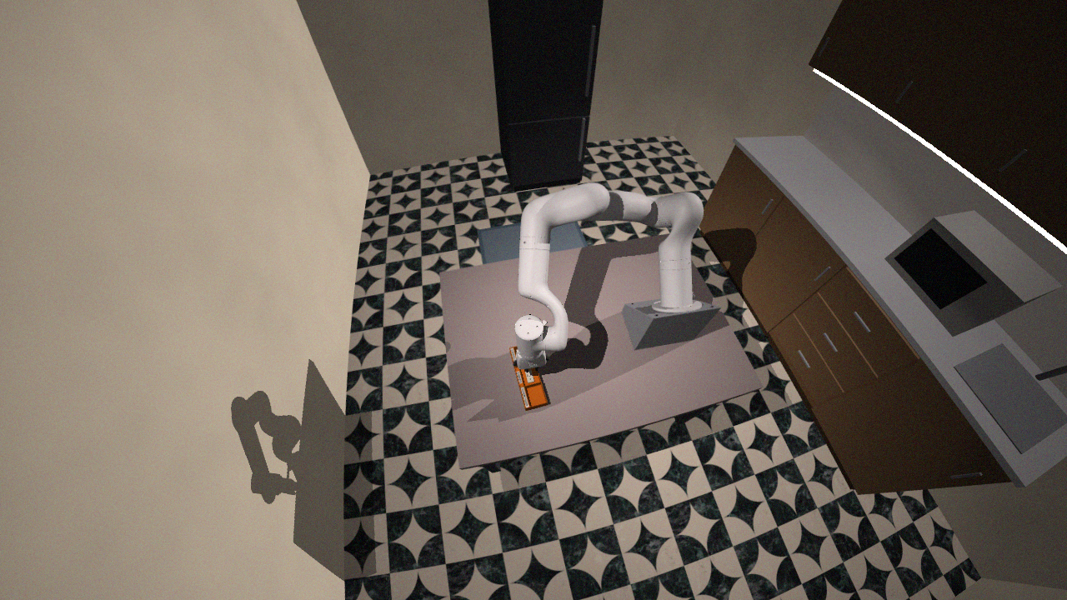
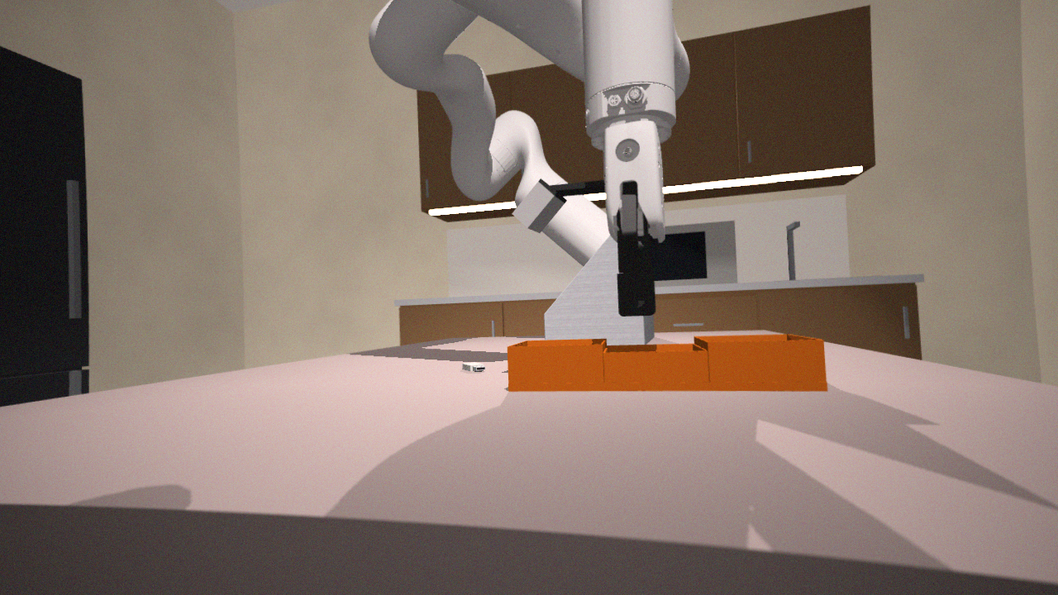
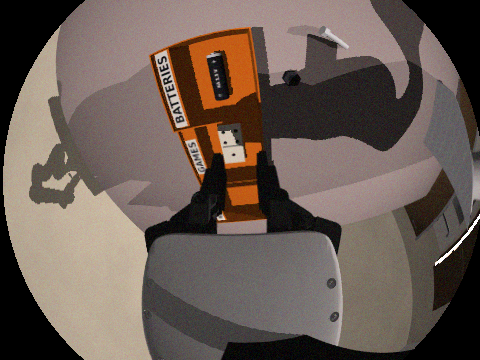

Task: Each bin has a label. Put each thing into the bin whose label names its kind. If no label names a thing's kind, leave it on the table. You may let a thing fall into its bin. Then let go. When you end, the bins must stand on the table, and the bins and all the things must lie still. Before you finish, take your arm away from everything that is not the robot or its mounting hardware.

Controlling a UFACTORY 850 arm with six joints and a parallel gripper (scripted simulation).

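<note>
Three orange bins (image 2: 665, 362) stand in a row on the table, also seen from above (image 1: 531, 380). In the wrist view the bin labelled BATTERIES (image 3: 214, 76) holds a black battery (image 3: 218, 76). The bin labelled GAMES (image 3: 230, 156) holds a white domino (image 3: 231, 144) lying flat. My gripper (image 3: 240, 164) (image 2: 636, 307) hangs just above the GAMES bin, its fingers partly apart with nothing between them. The third bin shows partly between my gripper's fingers in the wrist view.
On the table beyond the bins lie a pale screw-like thing (image 3: 332, 36) and a small dark thing (image 3: 290, 78). The arm's base (image 1: 669, 321) stands at the table's far side.
</note>
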